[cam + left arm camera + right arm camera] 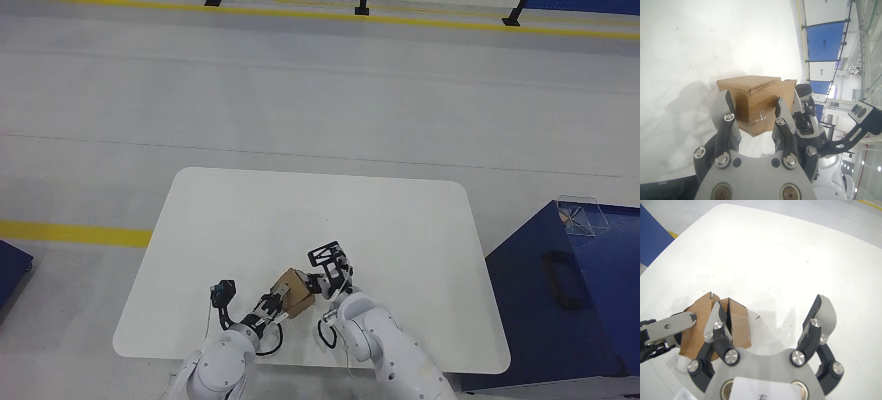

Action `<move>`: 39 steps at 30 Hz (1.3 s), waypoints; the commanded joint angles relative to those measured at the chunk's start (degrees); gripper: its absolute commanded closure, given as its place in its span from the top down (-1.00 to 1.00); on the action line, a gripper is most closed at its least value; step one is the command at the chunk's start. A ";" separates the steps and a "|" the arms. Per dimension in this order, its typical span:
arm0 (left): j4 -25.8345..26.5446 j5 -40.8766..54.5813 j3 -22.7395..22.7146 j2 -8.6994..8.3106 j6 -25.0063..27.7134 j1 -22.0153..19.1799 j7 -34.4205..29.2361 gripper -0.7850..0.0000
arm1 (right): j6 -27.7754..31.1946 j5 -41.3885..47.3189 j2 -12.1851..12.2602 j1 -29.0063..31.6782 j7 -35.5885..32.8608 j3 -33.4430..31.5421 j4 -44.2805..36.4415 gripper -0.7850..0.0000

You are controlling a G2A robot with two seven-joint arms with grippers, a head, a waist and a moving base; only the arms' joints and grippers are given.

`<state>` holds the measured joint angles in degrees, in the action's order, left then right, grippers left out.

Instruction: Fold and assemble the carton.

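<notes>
Pinching carton (293, 291) in left hand (753, 97) to brace it by table's (300, 210) near edge; leaning one finger of spread right hand (768, 303) on flap (739, 323), likely for folding.

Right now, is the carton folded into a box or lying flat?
Folded into a box: the carton shows walls meeting at a corner, held by the left gripper.

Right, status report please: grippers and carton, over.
Left gripper shut on carton. Right gripper open, one of its fingers against a flap. Carton near table's front edge, seam gaping.
</notes>
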<state>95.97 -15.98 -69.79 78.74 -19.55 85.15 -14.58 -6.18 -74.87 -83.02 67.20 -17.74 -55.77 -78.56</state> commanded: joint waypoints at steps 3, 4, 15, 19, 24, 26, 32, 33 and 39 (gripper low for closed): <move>-0.07 -0.09 0.18 -0.01 -0.09 -0.09 0.08 0.02 | -0.08 0.08 -0.10 -0.07 0.13 -0.20 0.17 1.00; -0.10 -0.06 0.19 -0.02 -0.19 -0.10 0.08 0.01 | -0.05 0.08 -0.12 -0.06 0.15 -0.27 0.18 1.00; -0.05 -0.33 0.43 -0.08 -0.51 -0.13 0.59 0.00 | 0.12 0.25 -0.25 0.05 0.25 -1.23 0.24 1.00; -0.03 -0.73 0.82 -0.05 -1.25 -0.27 0.92 -0.01 | 0.40 0.50 -0.29 0.21 -0.02 -1.55 0.28 1.00; -0.14 -0.94 1.21 0.00 -1.71 -0.54 1.30 -0.04 | 0.82 0.81 -0.42 0.08 -0.36 -1.57 1.06 1.00; -0.19 -1.00 1.29 0.01 -1.76 -0.59 1.47 -0.03 | 1.02 0.88 -0.48 -0.01 -0.46 -1.54 1.35 1.00; -0.51 -1.67 1.86 0.03 -2.53 -0.95 1.52 -0.05 | 1.09 0.48 -0.50 -0.04 -0.80 -1.88 1.63 1.00; -0.65 -1.89 2.02 0.04 -2.74 -1.03 1.49 -0.07 | 1.15 0.50 -0.50 -0.07 -0.92 -2.01 1.71 1.00; -1.54 -2.34 2.96 0.20 -3.97 -1.79 1.72 -0.09 | 1.18 0.61 -0.56 -0.15 -1.38 -2.41 1.97 1.00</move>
<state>94.61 -18.24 -66.94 78.93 -23.34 83.48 -12.88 -4.99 -74.23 -83.57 67.06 -19.09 -58.15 -76.64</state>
